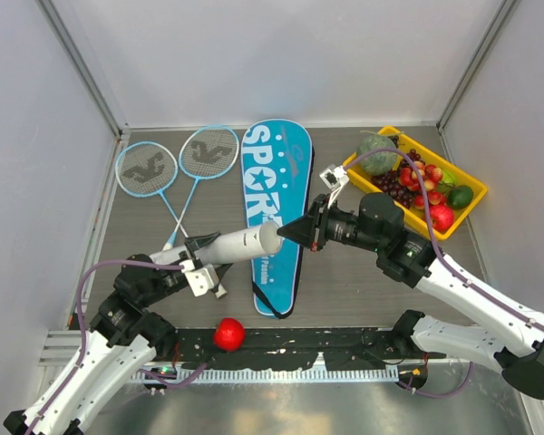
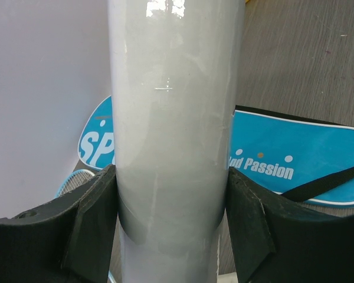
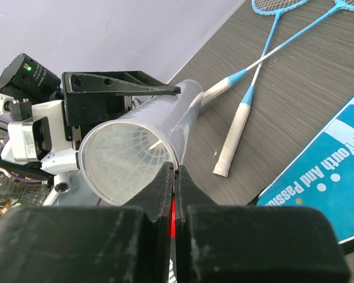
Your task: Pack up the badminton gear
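Right gripper [image 3: 174, 177]: jaws pressed together, nothing seen between them; tips at the lower rim of the tube's mouth.
Left gripper [image 2: 172, 200]: jaws pinching the tube [image 1: 240, 243] around its middle.
Tube: off the table [image 1: 363, 281], roughly level, open end over the cover's left edge, facing the right gripper.
Shuttlecock [image 3: 133, 154]: inside the tube, feathers visible through the mouth.
Cover [image 1: 274, 199]: flat, mid-table, under the tube's mouth.
Rackets [image 1: 150, 168]: far left, shafts crossed, handles beside the tube.
Tray [image 1: 442, 159]: fruit, far right, behind the right arm.
Ball [image 1: 228, 333]: red, near edge, apart from everything.
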### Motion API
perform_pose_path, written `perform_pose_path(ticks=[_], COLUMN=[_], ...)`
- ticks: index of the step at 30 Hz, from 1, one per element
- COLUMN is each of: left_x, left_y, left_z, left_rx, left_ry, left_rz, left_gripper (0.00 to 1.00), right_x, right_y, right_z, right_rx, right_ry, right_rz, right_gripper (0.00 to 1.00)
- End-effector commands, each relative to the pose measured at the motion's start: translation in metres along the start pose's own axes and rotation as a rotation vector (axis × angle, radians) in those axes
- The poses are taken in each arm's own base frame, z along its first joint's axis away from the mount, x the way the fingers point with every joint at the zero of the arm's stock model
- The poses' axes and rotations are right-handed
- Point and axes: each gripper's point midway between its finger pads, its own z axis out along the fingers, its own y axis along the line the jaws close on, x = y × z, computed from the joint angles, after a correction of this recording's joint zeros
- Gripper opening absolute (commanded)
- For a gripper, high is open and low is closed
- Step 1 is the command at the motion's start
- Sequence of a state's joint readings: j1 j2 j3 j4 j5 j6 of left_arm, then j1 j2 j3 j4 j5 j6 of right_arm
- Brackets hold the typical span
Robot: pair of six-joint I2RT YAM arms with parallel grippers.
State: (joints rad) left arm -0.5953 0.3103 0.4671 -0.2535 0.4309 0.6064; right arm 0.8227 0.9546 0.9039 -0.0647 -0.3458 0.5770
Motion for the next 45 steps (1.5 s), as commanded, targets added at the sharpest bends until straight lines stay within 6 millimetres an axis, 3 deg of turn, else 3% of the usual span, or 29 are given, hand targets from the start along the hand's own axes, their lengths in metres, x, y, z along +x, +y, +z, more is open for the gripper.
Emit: perform_pose_path(ticks=[1, 15, 17, 18, 20, 24, 35, 45], left_x=[-0.022, -0.021, -0.020, -0.021, -0.021, -0.022, -0.027, -0.043], left_y=[0.015, 0.015, 0.015, 0.014, 0.015, 0.014, 0.015, 0.013], left_z=[0.000, 0.001, 0.001, 0.001, 0.000, 0.000, -0.001, 0.001], left_rx=[-0.043, -0.042, -0.042, -0.041, -0.043, -0.042, -0.041, -0.018], left_ry=[-0.072, -0.068, -0.065, -0.067, -0.069, -0.073, -0.089, -0.161], left_rz=[0.043, 0.039, 0.040, 0.040, 0.042, 0.043, 0.042, 0.042], left_gripper=[0.13, 0.13, 0.13, 0.13, 0.13, 0.13, 0.12, 0.11], right_x=[-0.018, -0.013, -0.013, -0.013, -0.016, -0.024, -0.017, 0.014], right_y=[0.011, 0.000, 0.001, 0.001, 0.003, 0.010, 0.022, 0.006], right_z=[0.000, 0.003, 0.004, 0.003, 0.001, -0.006, 0.006, 0.029], right_rx=[0.002, 0.116, 0.118, 0.122, 0.119, 0.105, 0.008, 0.003], right_ry=[-0.048, -0.024, -0.021, -0.018, -0.031, -0.065, -0.027, 0.080], right_rz=[-0.041, -0.082, -0.077, -0.070, -0.067, -0.071, -0.087, -0.050], right_gripper=[0.05, 0.05, 0.14, 0.27, 0.42, 0.62, 0.63, 0.59])
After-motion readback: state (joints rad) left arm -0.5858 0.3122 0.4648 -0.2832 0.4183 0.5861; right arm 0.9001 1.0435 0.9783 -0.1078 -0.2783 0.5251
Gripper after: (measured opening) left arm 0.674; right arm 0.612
